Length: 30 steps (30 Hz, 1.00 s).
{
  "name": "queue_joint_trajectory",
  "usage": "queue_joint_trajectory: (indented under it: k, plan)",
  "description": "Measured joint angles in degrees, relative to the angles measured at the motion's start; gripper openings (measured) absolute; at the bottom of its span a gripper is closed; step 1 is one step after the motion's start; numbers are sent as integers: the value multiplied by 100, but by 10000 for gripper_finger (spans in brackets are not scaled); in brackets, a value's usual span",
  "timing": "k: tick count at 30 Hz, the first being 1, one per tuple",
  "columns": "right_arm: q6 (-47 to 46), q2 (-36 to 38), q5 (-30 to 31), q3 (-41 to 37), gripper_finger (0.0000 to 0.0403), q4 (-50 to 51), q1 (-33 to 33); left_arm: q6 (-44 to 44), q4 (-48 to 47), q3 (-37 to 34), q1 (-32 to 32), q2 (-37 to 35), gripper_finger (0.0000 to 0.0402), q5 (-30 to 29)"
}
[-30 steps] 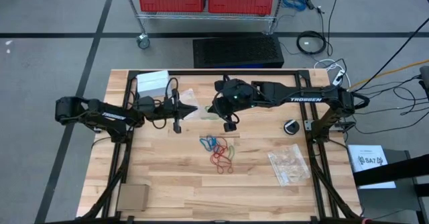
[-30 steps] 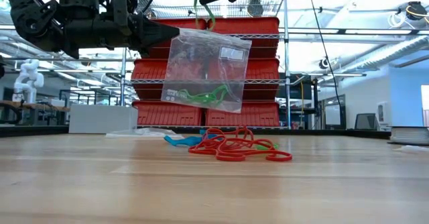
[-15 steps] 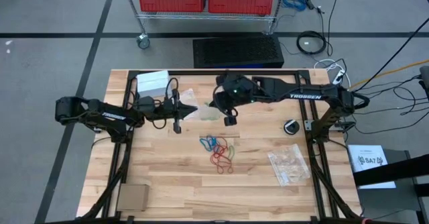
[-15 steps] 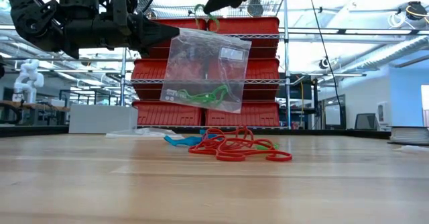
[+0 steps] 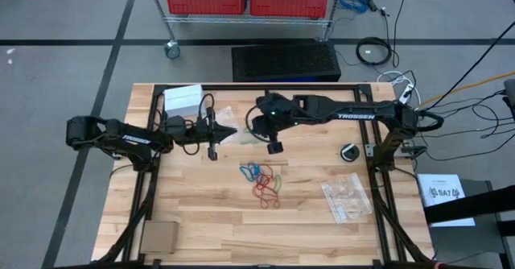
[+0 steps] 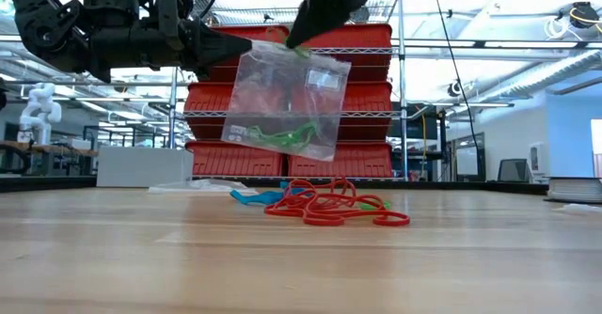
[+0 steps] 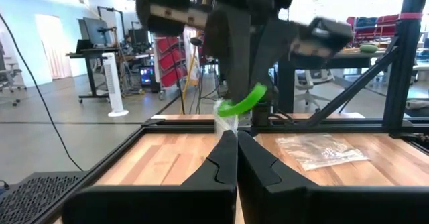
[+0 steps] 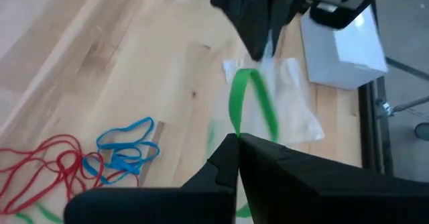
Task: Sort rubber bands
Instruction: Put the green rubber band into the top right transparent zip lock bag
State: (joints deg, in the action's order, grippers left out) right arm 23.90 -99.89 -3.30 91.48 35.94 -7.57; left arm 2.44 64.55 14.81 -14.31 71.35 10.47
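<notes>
- From above, the light is soft and even. The wooden bench [image 5: 201,213] looks bright, and the arms drop only faint, small shadows on it.
- From low down, the room behind is very bright. White ceiling lights glare near the top, so the dark arms look almost black.
- In that low view, the near part of the bench is blurry and the red rubber bands [image 6: 324,209] look sharper.
- The clear bag [image 6: 282,98] shines a little where light passes through it.
- In both wrist views, the near dark fingers are blurry.
- The green band [image 8: 249,106] is smeared in the right wrist view.
</notes>
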Motion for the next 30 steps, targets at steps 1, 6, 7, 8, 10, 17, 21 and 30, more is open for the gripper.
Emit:
queue_joint_trajectory:
  k: [1,6,7,8,10,17,21,30]
  plan:
    - [2,-61,31,-2,0,-9,0,-2,-2,0,1,0,0,1]
    - [-10,-118,51,-2,0,-75,-34,19,-83,0,2,0,0,1]
    - [-13,-92,68,-2,0,-85,-37,49,-81,0,0,0,0,1]
    - [-14,-56,73,-2,0,-92,-37,74,-83,0,0,0,0,-1]
    - [-51,38,77,-2,0,-117,-35,94,-86,0,2,0,0,1]
    - [-70,176,187,0,0,-53,-74,98,-81,0,0,0,0,1]
    - [-70,137,183,3,0,47,-129,97,-79,0,1,0,0,1]
    - [-69,86,71,3,0,129,-190,98,-77,0,2,0,0,29]
